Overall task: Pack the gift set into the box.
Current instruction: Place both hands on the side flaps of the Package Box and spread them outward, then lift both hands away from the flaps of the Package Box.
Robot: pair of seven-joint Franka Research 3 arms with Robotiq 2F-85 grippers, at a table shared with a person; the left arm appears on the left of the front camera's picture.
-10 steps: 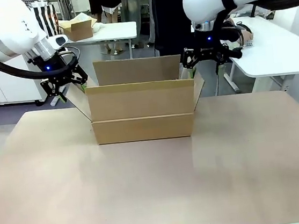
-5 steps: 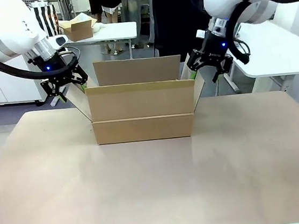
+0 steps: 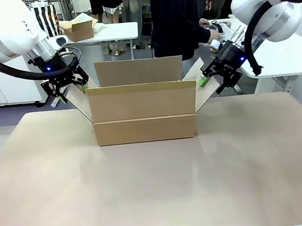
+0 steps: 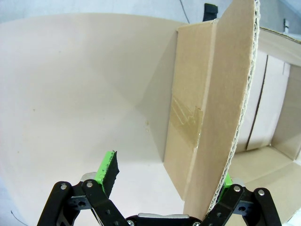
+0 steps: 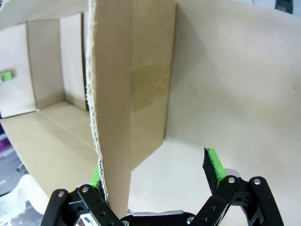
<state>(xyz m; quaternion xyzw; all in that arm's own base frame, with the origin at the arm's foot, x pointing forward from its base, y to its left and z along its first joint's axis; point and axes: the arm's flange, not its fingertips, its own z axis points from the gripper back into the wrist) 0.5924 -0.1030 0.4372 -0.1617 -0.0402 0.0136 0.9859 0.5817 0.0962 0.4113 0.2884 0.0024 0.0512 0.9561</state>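
Note:
The box (image 3: 142, 111), a plain brown carton, stands on the far half of the table with its top flaps up. My left gripper (image 3: 67, 93) is open and straddles the edge of the left side flap (image 4: 221, 108); that flap rests close to one green pad (image 4: 225, 180). My right gripper (image 3: 211, 83) is open astride the right side flap (image 5: 110, 94), which leans outward, and the flap lies near one pad (image 5: 95, 175). The inside of the box (image 5: 51, 127) looks bare. The gift set is out of view.
The tan table (image 3: 159, 188) stretches wide in front of the box. A person in dark clothes (image 3: 173, 18) stands just behind the box, hands at a white side table (image 3: 281, 54). A smaller cardboard box (image 3: 78, 28) sits on a far table.
My right arm has swung right and down, and the right flap has tilted outward with it. The person behind the box now reaches toward the side table. The left arm has not moved.

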